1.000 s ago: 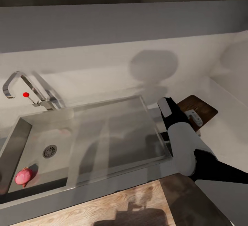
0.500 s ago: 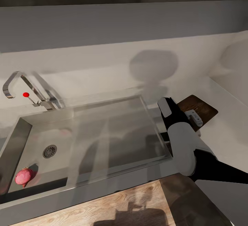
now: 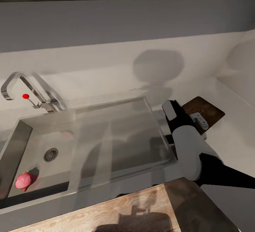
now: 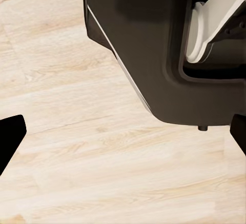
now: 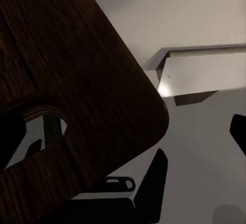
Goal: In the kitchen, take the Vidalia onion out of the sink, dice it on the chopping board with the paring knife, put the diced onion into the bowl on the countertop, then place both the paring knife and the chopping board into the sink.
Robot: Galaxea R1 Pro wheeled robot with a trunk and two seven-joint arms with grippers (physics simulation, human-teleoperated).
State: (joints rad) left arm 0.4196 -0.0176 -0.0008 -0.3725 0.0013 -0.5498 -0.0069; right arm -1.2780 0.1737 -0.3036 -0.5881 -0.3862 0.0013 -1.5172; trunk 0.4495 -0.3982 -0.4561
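A pinkish Vidalia onion lies in the sink, at the basin's near left corner beside the drain. The brown chopping board lies on the grey countertop just right of the drainboard, partly covered by my right arm. My right gripper is open and hangs close over the board's slotted end, its fingertips wide apart. My left gripper is open too, low over the floor. The paring knife and the bowl are out of view.
An angular chrome tap with a red dot stands behind the basin. A grey backsplash wall runs along the back. Light wooden floor and my dark base lie below the left arm.
The head camera has shifted slightly, so the whole picture moved a little. The onion, the board and my right arm stay where they were.
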